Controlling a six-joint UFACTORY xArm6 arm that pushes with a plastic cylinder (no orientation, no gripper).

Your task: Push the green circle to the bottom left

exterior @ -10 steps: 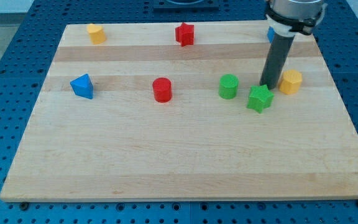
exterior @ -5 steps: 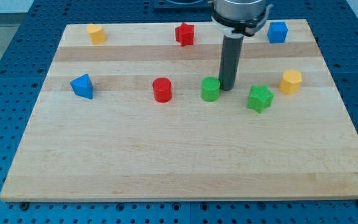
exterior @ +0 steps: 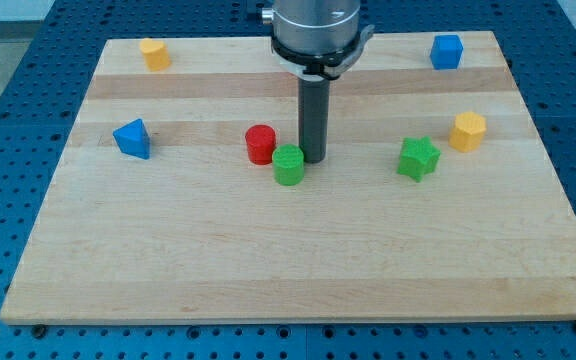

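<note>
The green circle [exterior: 289, 165] is a short green cylinder near the middle of the wooden board [exterior: 298, 250]. My tip [exterior: 314, 159] stands right against its upper right side, touching it. The red circle [exterior: 260, 144] sits just to the upper left of the green circle, very close to it or touching. The arm's body hides the red star at the view's top.
A green star [exterior: 418, 158] and a yellow hexagon block [exterior: 468, 131] lie to the right. A blue cube [exterior: 447, 51] is at the top right, a yellow block [exterior: 153, 53] at the top left, a blue triangle [exterior: 132, 139] at the left.
My tip has swept left from beside the green star to the board's middle. It has pushed the green circle left and slightly down, up to the red circle.
</note>
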